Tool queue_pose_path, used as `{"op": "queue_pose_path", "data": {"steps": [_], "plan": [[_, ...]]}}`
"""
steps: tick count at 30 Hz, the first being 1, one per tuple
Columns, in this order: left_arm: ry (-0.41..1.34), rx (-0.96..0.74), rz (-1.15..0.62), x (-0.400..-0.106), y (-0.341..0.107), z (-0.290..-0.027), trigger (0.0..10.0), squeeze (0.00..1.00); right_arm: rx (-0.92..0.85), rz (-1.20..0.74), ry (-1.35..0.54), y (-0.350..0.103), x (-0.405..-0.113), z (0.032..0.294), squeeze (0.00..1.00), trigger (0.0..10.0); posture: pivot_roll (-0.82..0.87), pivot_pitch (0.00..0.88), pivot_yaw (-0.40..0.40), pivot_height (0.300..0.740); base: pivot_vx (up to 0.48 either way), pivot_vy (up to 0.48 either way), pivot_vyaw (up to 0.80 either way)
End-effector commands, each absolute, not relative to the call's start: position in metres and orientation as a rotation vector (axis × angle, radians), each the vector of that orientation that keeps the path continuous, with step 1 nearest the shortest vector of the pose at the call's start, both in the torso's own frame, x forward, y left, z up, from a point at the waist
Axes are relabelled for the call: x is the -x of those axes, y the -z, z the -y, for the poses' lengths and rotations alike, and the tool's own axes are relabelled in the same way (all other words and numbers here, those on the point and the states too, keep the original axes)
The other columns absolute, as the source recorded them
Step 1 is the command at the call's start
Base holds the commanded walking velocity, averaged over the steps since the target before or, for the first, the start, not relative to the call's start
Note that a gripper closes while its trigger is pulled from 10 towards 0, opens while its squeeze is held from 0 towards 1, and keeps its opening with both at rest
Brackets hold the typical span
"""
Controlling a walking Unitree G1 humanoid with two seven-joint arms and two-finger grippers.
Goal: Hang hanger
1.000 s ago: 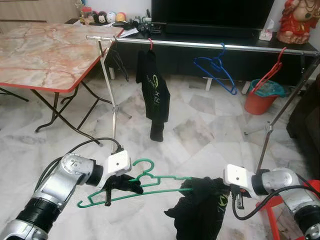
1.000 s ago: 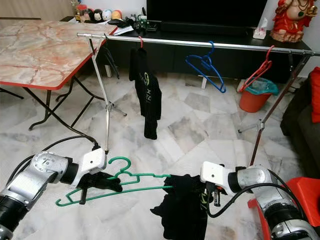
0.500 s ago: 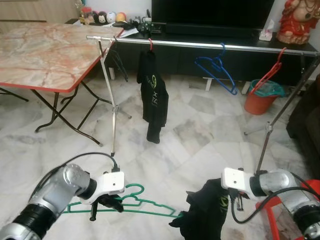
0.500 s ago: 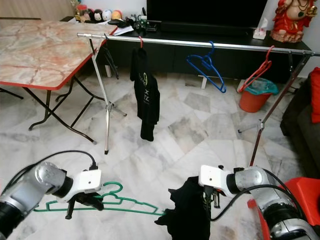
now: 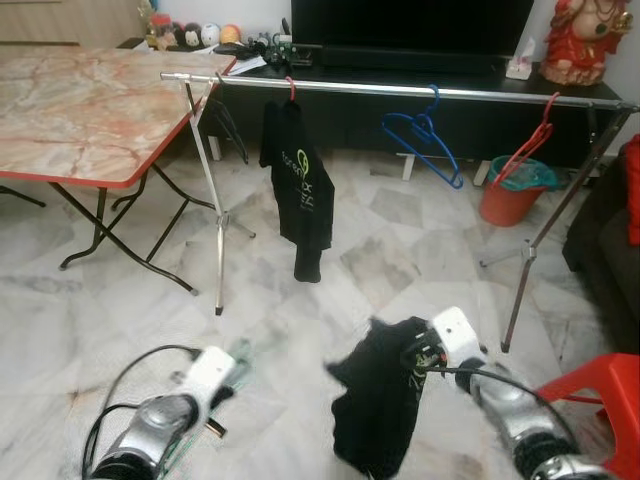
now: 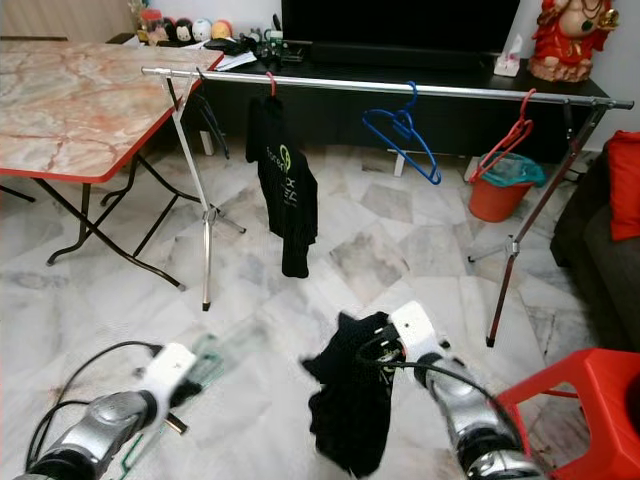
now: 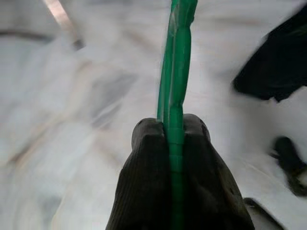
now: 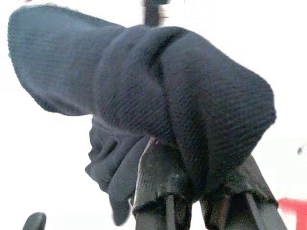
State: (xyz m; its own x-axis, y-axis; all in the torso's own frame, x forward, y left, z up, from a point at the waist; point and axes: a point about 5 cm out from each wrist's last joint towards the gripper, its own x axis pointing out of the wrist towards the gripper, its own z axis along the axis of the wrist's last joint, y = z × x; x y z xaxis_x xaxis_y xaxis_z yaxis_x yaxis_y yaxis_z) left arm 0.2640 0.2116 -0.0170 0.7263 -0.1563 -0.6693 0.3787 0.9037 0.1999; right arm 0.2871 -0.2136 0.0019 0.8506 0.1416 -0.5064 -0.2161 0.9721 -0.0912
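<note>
Left gripper (image 7: pixel 175 143): pinching green hanger (image 7: pixel 176 72), rod sticking out toward 12 o'clock.
Right gripper (image 8: pixel 201 196): clamping black shirt (image 5: pixel 385 395), cloth draping toward 7 o'clock.

Home living room, television (image 5: pixel 410 25) on low cabinet (image 5: pixel 420 110), marble-tiled floor (image 5: pixel 100 310), folding table (image 5: pixel 80 110), clothes rail (image 5: pixel 400 90)

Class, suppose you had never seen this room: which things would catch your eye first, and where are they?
The right hand holds up a black shirt low over the marble floor. Behind it a long metal rail carries another black shirt, a blue hanger and a red hanger. The left hand pinches a green hanger.
</note>
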Motion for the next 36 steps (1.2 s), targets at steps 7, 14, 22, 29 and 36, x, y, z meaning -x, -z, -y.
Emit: {"op": "queue_pose_path", "data": {"steps": [7, 14, 22, 29, 36], "plan": [[0.069, -0.249, -0.715, -0.243, 0.035, -0.228, 10.0, 0.00, -0.036, -0.473, 0.143, 0.011, -0.271, 0.221, 0.00, 0.0, -0.11, 0.000, 0.018, 0.740, 0.000, 0.000, 0.00], [-0.109, -0.097, -0.743, -0.221, 0.049, -0.240, 10.0, 0.00, -0.099, -0.464, 0.183, 0.032, -0.241, 0.209, 0.00, 0.0, -0.12, 0.000, 0.028, 0.740, 0.000, 0.000, 0.00], [-0.144, -0.069, -0.773, -0.211, 0.055, -0.240, 10.0, 0.00, -0.116, -0.440, 0.193, 0.032, -0.241, 0.205, 0.00, 0.0, -0.12, 0.000, 0.023, 0.740, 0.000, 0.000, 0.00], [-0.035, -0.184, -0.772, -0.205, 0.062, -0.223, 10.0, 0.00, -0.123, -0.299, 0.182, 0.016, -0.251, 0.206, 0.00, 0.0, -0.12, 0.000, 0.027, 0.740, 0.000, 0.000, 0.00], [0.054, -0.212, -0.821, -0.196, 0.070, -0.209, 10.0, 0.00, -0.111, -0.280, 0.138, 0.018, -0.247, 0.195, 0.00, 0.0, -0.13, 0.000, 0.029, 0.740, 0.000, 0.000, 0.00]]}}
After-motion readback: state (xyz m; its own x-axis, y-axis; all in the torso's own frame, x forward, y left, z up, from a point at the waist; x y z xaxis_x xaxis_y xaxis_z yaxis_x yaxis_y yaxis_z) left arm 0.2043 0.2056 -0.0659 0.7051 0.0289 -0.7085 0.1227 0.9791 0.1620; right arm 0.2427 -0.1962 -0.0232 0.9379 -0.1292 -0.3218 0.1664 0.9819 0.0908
